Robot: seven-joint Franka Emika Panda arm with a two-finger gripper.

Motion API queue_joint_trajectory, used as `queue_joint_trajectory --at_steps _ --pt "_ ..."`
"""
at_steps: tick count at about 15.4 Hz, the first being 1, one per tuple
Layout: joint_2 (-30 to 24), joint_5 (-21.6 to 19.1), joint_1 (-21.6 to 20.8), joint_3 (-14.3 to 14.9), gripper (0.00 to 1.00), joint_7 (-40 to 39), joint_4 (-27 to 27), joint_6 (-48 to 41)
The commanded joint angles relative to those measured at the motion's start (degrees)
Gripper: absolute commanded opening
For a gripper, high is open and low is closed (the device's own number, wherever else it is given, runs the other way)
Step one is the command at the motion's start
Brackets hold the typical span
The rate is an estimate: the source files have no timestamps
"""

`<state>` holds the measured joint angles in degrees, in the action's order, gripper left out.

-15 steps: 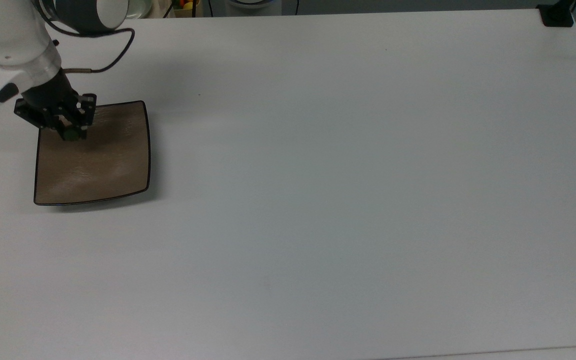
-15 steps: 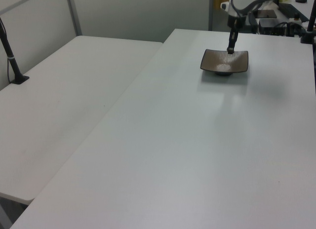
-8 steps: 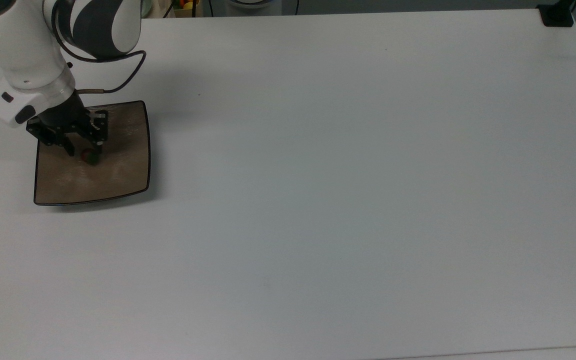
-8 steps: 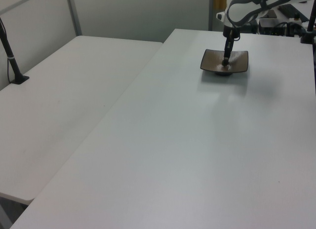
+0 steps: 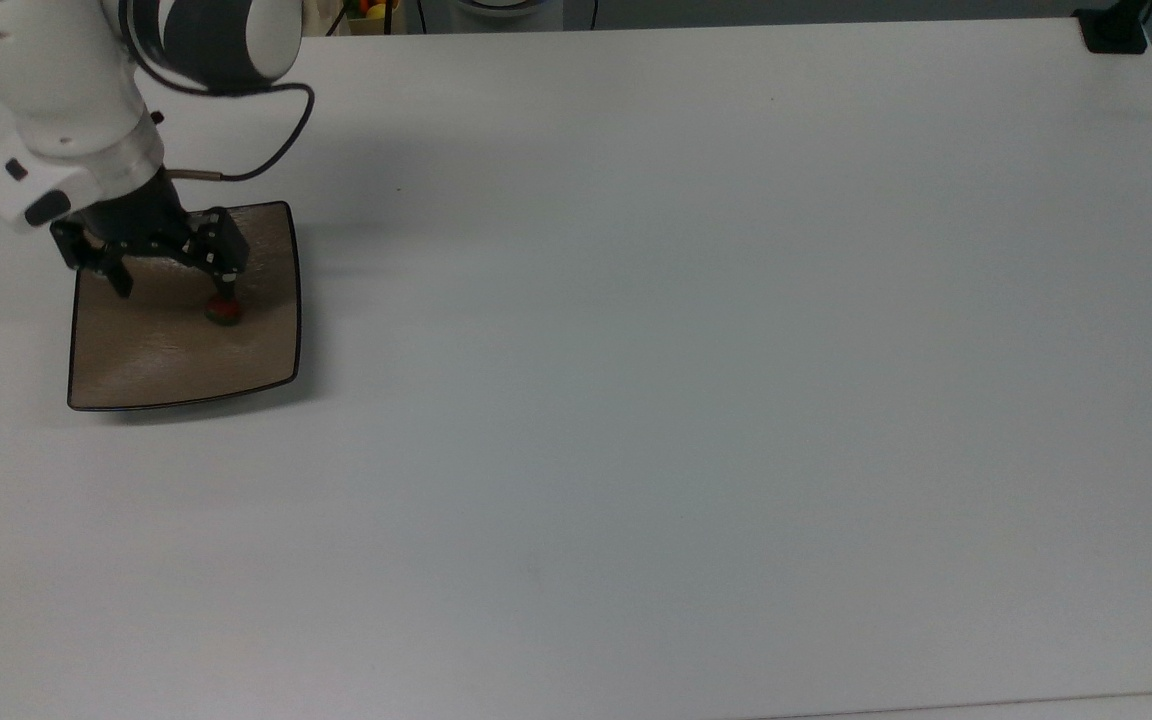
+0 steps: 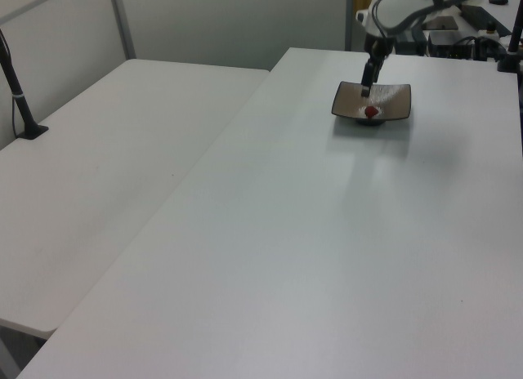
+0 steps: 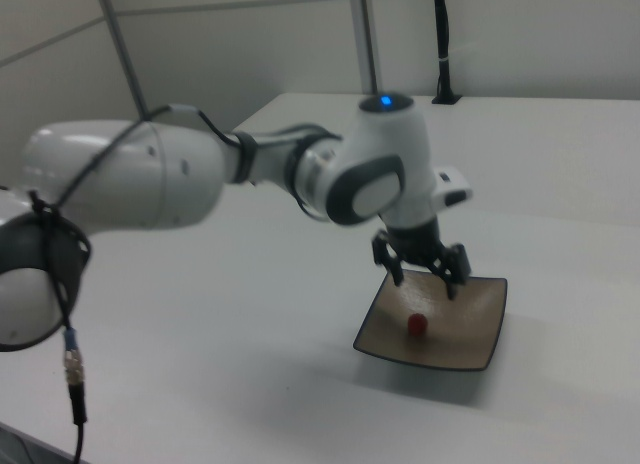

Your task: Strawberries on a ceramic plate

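Lying under gripper (image 5: 172, 284): strawberry (image 5: 224, 311), released

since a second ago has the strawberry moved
Yes. In the top view the strawberry went from near the plate's upper left corner toward its middle right, now lying free below the open gripper.

strawberry (image 5: 224, 311): 1
ceramic plate (image 5: 146, 370): 1
gripper (image 5: 174, 283): 1
white tables (image 6: 270, 256): 2
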<state>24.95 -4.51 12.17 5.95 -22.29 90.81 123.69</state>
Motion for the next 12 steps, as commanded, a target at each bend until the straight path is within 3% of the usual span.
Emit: queue_joint_trajectory --at_steps 1,5,8,12 --pt "-9.91 -0.76 -1.88 0.38 1.00 8.83 2.10 -10.80" --pt "-19.40 -0.42 -6.35 0.46 1.00 13.13 1.83 -24.53" --pt "-23.97 0.03 -10.40 0.46 1.00 17.80 2.09 -28.58" --pt "-26.71 0.03 -16.64 0.46 1.00 17.80 2.27 -32.28"
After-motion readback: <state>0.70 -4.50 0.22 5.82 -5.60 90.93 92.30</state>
